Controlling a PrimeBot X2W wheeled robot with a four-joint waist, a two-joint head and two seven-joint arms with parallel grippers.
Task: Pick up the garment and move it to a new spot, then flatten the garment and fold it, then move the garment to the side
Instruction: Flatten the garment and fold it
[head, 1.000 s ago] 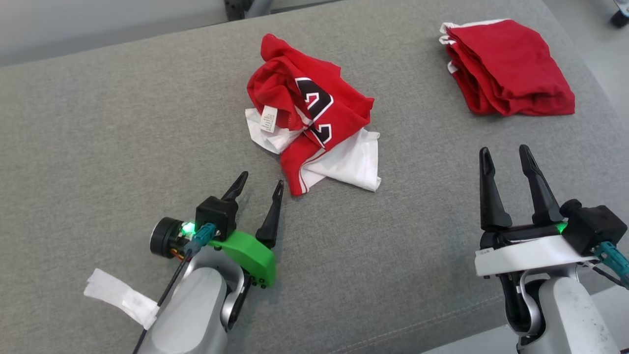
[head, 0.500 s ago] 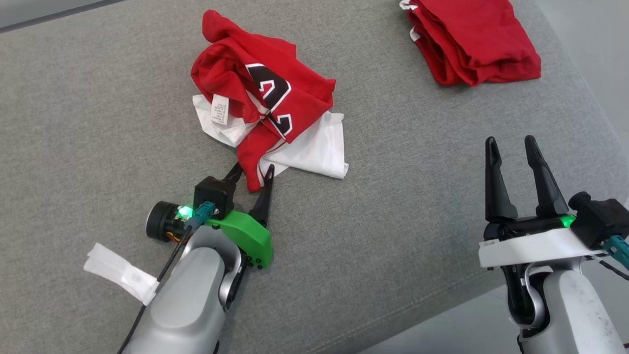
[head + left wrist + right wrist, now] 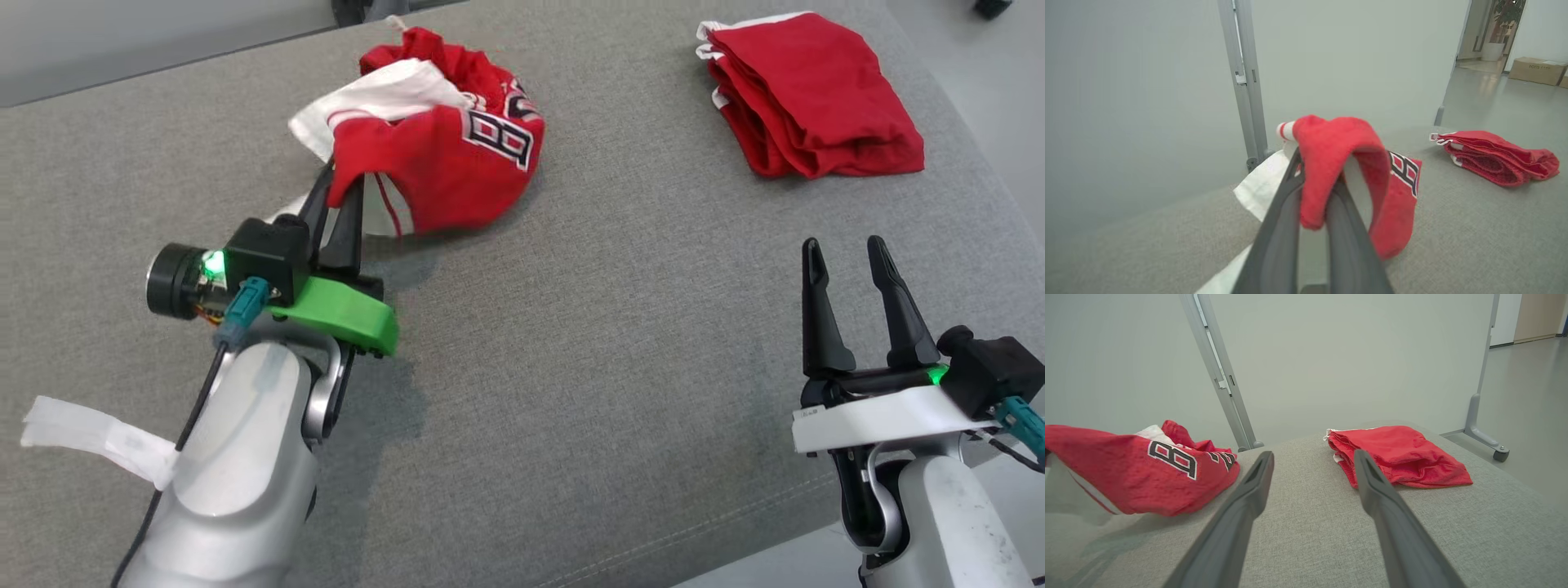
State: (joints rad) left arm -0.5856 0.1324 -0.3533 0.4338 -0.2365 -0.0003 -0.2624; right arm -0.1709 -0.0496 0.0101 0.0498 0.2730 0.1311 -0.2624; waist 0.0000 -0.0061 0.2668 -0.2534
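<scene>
A crumpled red and white jersey with black numbers hangs partly lifted off the grey cushion at the upper middle of the head view. My left gripper is shut on the jersey's near edge. In the left wrist view the red cloth drapes over my two closed fingers. The lifted jersey shows at the left of the right wrist view. My right gripper stands open at the lower right above bare cushion, nothing between its fingers.
A folded red garment lies at the cushion's far right, also the folded pile ahead of my right fingers. The cushion's front and right edges drop to the floor. A metal frame post stands behind the cushion.
My left gripper closed on the jersey's near edge and lifted it up and to the left; the cloth flipped over. The head camera shifted. My right gripper stayed open in place.
</scene>
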